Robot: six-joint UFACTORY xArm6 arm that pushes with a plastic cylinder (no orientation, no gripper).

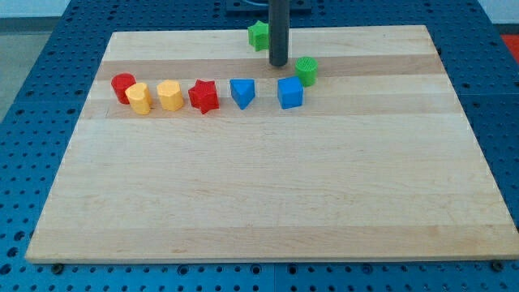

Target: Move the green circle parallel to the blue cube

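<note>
The green circle [306,70] stands near the view's top, just above and right of the blue cube [290,92], almost touching it. My tip [278,64] rests on the board just left of the green circle, above the blue cube. A green star [258,36] lies behind the rod near the board's top edge, partly hidden by it.
A row of blocks runs left of the blue cube: a blue triangular block [242,92], a red star [203,96], a yellow hexagon [169,94], a yellow rounded block [139,98] and a red cylinder [123,86]. The wooden board [268,195] lies on a blue pegboard table.
</note>
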